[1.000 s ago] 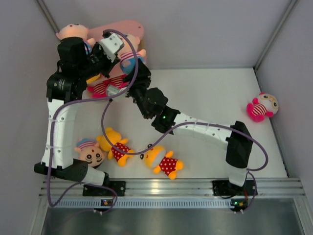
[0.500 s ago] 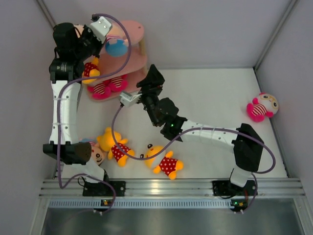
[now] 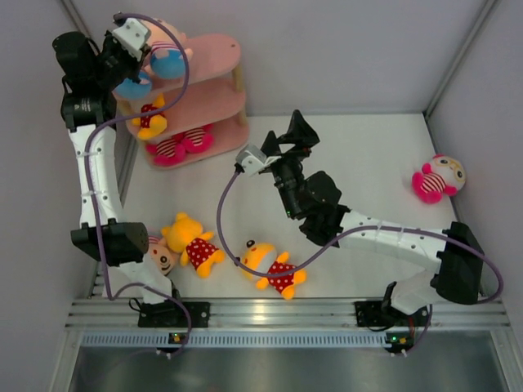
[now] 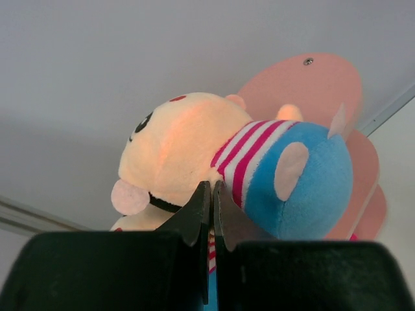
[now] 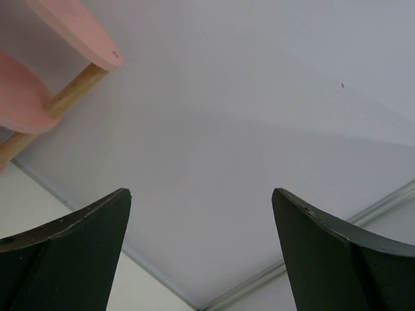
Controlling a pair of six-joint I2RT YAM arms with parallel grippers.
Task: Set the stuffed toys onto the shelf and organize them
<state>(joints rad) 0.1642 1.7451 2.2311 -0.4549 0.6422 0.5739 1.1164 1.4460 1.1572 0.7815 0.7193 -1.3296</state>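
White tabletop, grey walls all round, and I'm watching the left gripper [image 3: 151, 51] hovering up at the top board of the pink shelf [image 3: 214, 91]. Its fingers are pinching tight on a boy doll [image 3: 167, 59], striped shirt and blue shorts, right over the board's left end. The left wrist view is showing the tips squeezed into that shirt [image 4: 227, 155]. One yellow bear [image 3: 151, 122] is sitting on the middle tier, and two pink striped dolls are lying on the bottom one. The right gripper [image 3: 294, 135] is hanging wide open, holding nothing, just right of the shelf. Another boy doll [image 3: 155, 257], two bears [image 3: 192, 243] [image 3: 274, 268] and a pink doll [image 3: 437, 178] are lying on the table.
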